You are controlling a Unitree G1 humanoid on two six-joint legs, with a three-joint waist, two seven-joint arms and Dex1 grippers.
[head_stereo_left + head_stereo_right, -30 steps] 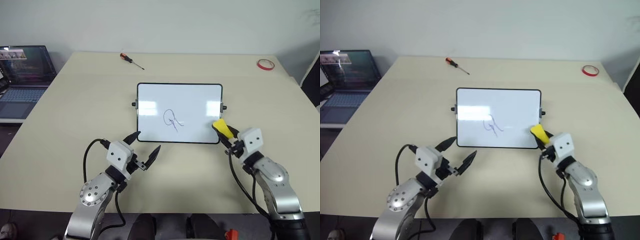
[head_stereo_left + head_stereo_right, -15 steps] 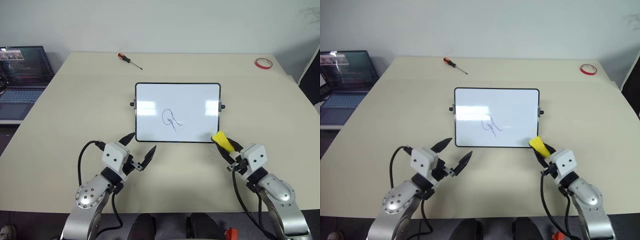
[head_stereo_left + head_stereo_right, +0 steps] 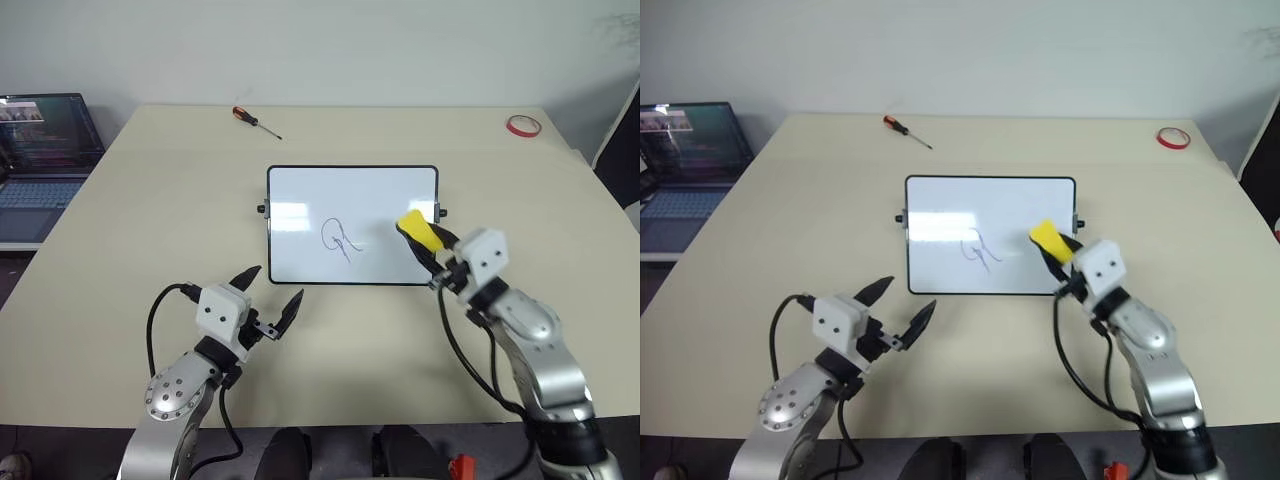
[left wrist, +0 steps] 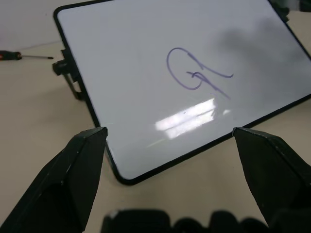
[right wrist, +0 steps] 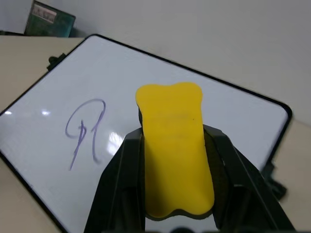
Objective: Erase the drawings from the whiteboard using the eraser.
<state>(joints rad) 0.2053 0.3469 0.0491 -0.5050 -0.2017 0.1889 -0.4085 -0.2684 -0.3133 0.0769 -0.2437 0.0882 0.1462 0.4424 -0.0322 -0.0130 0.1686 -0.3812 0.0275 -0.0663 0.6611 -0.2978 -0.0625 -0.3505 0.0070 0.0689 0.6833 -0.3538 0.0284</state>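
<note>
1. Far left, a laptop (image 3: pixel 45 140) sits off the table (image 3: pixel 150 230).
2. The left gripper (image 3: pixel 269 297) hovers near the whiteboard's (image 3: pixel 300 195) near-left corner, fingers spread apart.
3. One purple drawing (image 3: pixel 340 238) marks the board's middle.
4. The right gripper (image 3: pixel 425 250) clamps the yellow eraser (image 3: pixel 420 231) above the board's right part.
</note>
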